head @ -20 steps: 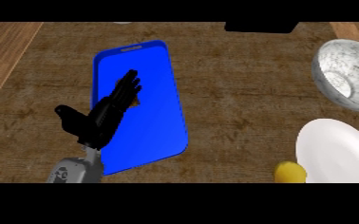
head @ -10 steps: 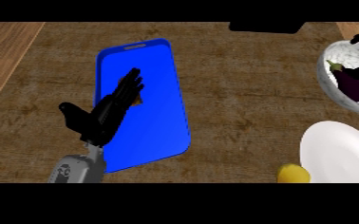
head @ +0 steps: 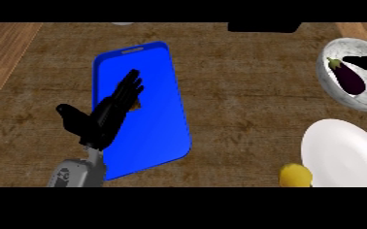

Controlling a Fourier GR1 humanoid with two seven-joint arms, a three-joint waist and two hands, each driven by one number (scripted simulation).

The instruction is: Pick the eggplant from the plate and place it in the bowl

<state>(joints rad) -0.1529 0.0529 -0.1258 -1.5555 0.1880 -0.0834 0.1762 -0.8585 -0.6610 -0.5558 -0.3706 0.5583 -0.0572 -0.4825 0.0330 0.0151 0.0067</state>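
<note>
Head view: 2 hands show: the right hand's black fingers at the right edge, and the left hand (head: 108,117), fingers straight and released, holding nothing, raised over the blue cutting board (head: 159,89) on the wooden counter (head: 243,92). The eggplant (head: 349,77) lies inside the grey bowl (head: 330,53) at the right edge. The white plate (head: 337,148) sits nearer, below the bowl, with a yellow fruit (head: 295,175) touching its lower left rim.

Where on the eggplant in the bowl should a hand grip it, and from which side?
Probably mid-body, across its width, from above: the eggplant lies slanted in the bowl, stem toward the upper left, and the bowl's wall blocks a sideways approach.
</note>
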